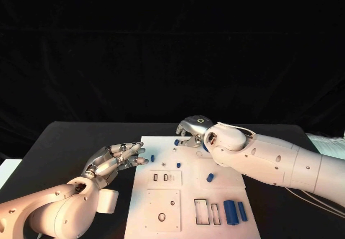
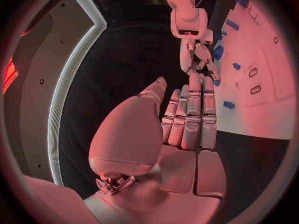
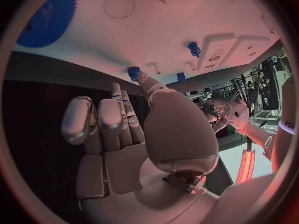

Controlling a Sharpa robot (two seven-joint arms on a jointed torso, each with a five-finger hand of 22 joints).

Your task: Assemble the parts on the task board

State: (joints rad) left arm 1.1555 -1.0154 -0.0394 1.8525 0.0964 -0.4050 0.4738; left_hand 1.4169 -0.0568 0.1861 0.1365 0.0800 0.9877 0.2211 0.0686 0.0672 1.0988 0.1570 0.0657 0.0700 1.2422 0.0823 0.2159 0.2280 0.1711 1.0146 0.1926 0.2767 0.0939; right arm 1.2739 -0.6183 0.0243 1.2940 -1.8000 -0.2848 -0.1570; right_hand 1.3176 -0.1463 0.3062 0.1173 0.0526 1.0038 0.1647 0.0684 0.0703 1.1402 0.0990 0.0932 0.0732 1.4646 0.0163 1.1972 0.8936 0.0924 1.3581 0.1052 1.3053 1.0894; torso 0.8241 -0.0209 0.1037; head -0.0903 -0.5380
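white board: task board (image 1: pixel 188 199) lies mid-table, blue parts (image 1: pixel 231 212) scattered on it
left hand: left hand (image 1: pixel 115 159) at the board's left edge, fingers spread, grasping nothing
right hand: right hand (image 1: pixel 193 130) over the board's far edge; grip cannot be told

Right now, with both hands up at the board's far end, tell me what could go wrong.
The right hand hovers at the task board's far edge beside a small blue peg; a clumsy reach may knock it off the board. The left hand has its fingertips at the left edge near another blue peg and could nudge it or shift the board. The right forearm overhangs the board's right side, so sweeping back may brush the loose blue cylinder.
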